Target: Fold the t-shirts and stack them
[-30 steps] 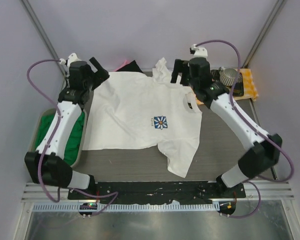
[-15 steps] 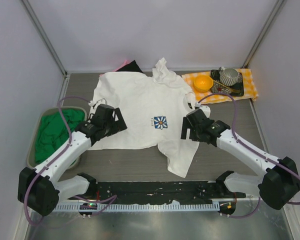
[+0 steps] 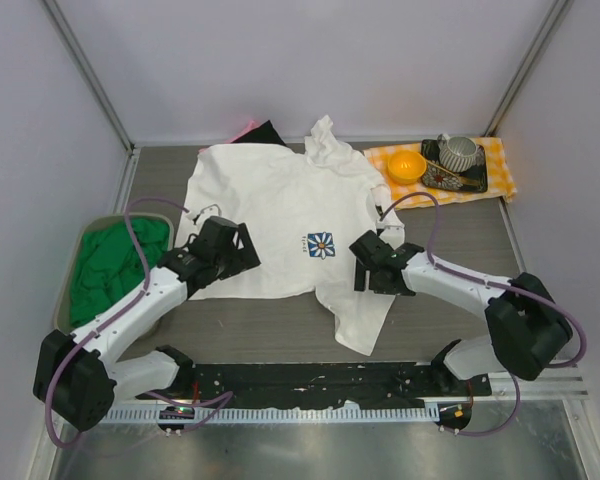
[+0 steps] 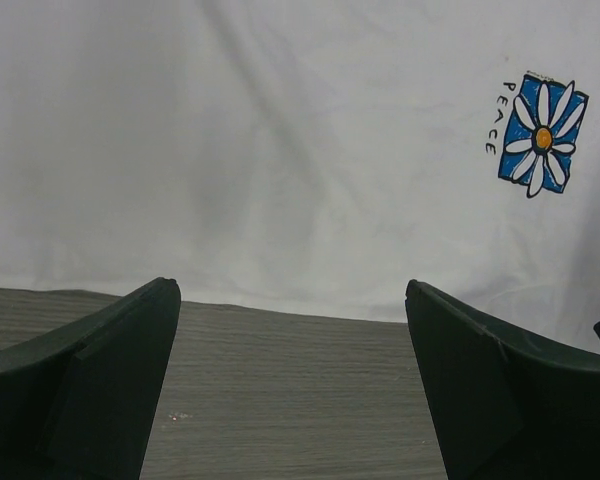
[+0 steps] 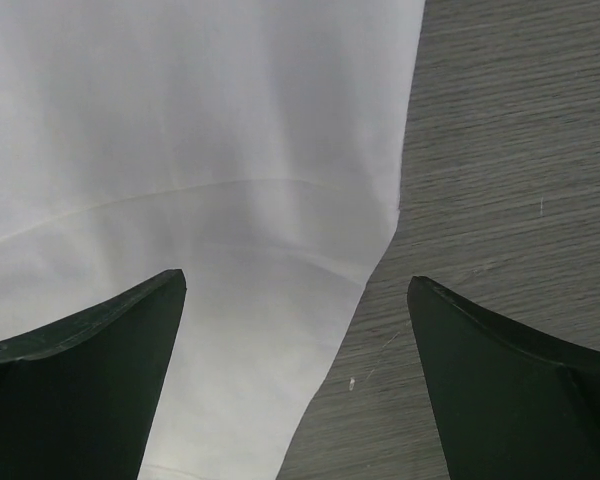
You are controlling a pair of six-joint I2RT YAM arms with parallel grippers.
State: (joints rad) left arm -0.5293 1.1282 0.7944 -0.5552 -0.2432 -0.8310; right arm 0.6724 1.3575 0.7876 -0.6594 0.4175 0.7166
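Note:
A white t-shirt (image 3: 270, 205) with a blue daisy print (image 3: 321, 244) lies spread flat at the table's middle. My left gripper (image 3: 244, 250) is open and empty, low over the shirt's near-left hem. In the left wrist view the gripper (image 4: 291, 290) sits at the hem of the shirt (image 4: 280, 150), with the print (image 4: 542, 135) to the right. My right gripper (image 3: 363, 268) is open and empty over the shirt's right side. In the right wrist view it (image 5: 297, 280) hangs over the white cloth (image 5: 180, 120) near its edge. A green tee (image 3: 115, 265) fills a bin. Black (image 3: 263, 133) and pink (image 3: 243, 129) tees peek out behind the white one.
The bin (image 3: 64, 300) stands at the left edge. An orange-and-white checked cloth (image 3: 500, 183) lies at the back right, bearing an orange bowl (image 3: 406, 166) and a dark tray with a cup (image 3: 460, 152). Bare grey table (image 4: 290, 400) shows in front of the hem.
Both arms have come back from the shirt's far corners to its near part and lowered, then edged inward. The shirt has not moved.

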